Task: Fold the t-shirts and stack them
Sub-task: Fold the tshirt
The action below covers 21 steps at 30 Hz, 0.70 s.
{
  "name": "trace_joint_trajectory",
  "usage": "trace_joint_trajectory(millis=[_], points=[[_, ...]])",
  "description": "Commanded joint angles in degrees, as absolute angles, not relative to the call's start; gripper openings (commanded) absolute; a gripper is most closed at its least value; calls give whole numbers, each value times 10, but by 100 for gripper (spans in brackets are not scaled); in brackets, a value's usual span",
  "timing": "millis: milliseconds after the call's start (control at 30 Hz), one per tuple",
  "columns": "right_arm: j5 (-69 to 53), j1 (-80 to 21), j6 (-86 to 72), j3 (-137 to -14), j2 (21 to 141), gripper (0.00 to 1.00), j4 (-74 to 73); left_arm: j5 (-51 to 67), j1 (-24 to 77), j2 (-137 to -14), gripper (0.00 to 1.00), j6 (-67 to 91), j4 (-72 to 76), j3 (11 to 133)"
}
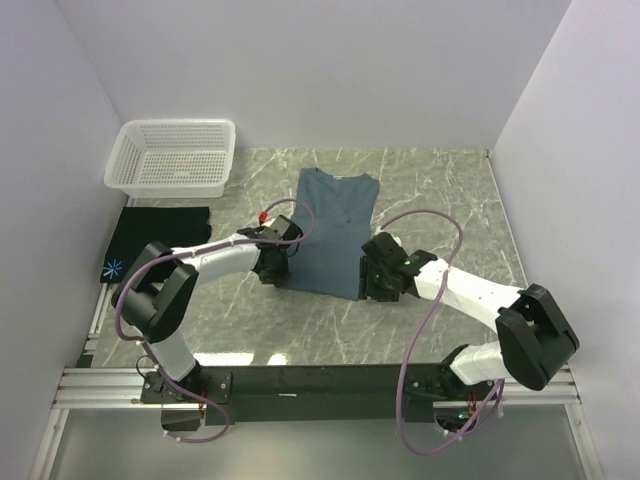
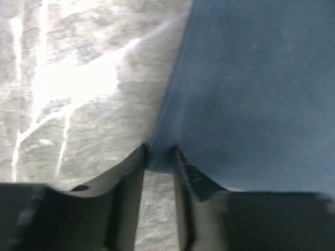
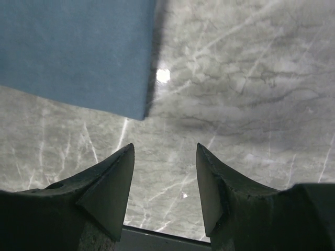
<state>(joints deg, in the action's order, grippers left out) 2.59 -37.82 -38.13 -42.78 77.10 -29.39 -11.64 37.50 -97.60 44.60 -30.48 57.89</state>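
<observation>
Marble table: slate-blue t-shirt lies mid-table, folded lengthwise. Folded black t-shirt (light-blue starburst print) at left edge. L gripper pinches blue tee's near-left corner; R gripper spread over marble beside near-right corner.

Walls: you see plain white panels on three sides | Table: grey marble-look top, pale veins, bright glare spots | Near edge: your aluminium rail | Far left corner: white lattice basket standing on the top
</observation>
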Motion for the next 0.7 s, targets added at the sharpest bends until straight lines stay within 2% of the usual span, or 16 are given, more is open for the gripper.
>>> trace_joint_trajectory(millis=[0,100,133,667], points=[[55,-386,-392,-463,787,57,-296,-112,389,-1005,30,451,-322,564],[55,-388,-398,-473,800,57,-297,-102,402,-1003,6,466,-325,549],[51,-388,-397,-475,802,57,-295,-92,407,-1001,1,470,-330,545],[51,-399,-416,-493,845,50,-318,-58,464,-904,1,548,-359,492]])
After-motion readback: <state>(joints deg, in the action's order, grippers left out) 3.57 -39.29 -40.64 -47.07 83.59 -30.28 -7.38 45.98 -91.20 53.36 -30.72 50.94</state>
